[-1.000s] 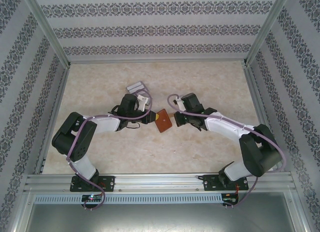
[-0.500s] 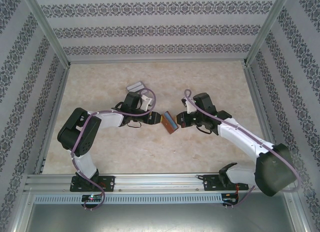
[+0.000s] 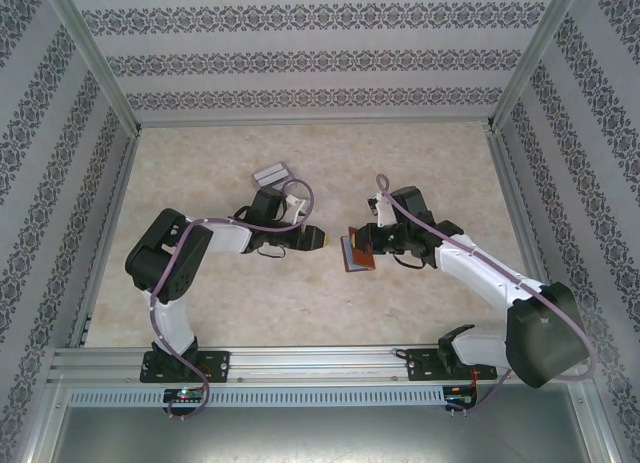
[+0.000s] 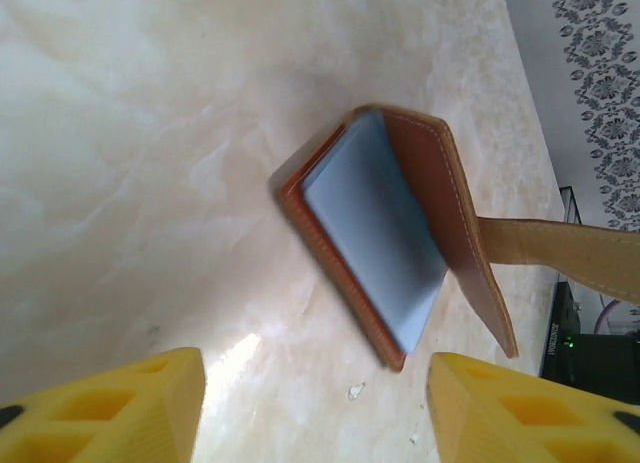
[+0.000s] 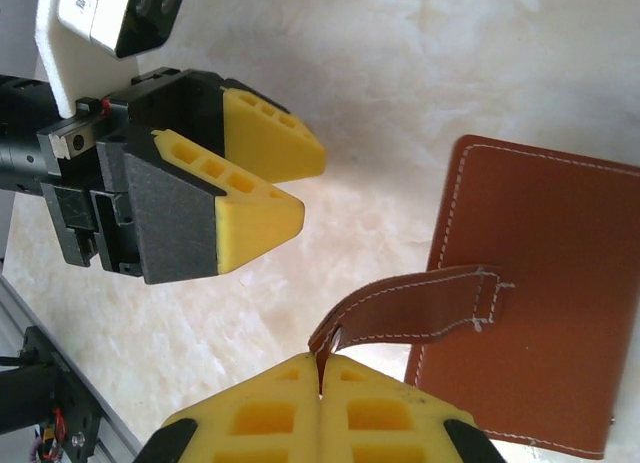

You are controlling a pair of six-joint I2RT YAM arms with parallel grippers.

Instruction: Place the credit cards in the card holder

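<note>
Looking down from above, the card holder (image 3: 357, 255) is found near the middle of the table (image 3: 430, 153), held by the right claw (image 3: 367, 245). The left claw (image 3: 314, 238) is placed just to its left, apart from it. The cards (image 3: 272, 171) are seen as a small pale stack farther off and to the left, well apart from the holder.

From the left wrist, the left claw (image 4: 315, 403) is shown spread, with nothing between its fingers (image 4: 120, 403). The card holder (image 4: 375, 223) is seen partly unfolded, its grey-blue inside exposed. Whether a card is already lodged there cannot be told.

From the right wrist, the strap (image 5: 410, 308) is seen pinched at its end by the right claw (image 5: 322, 378), which is closed tight on it.

The holder is judged light and floppy at the fold, so a stiff cover edge would be the better hold. The cards are judged thin, stiff and slick, best taken by an edge.
</note>
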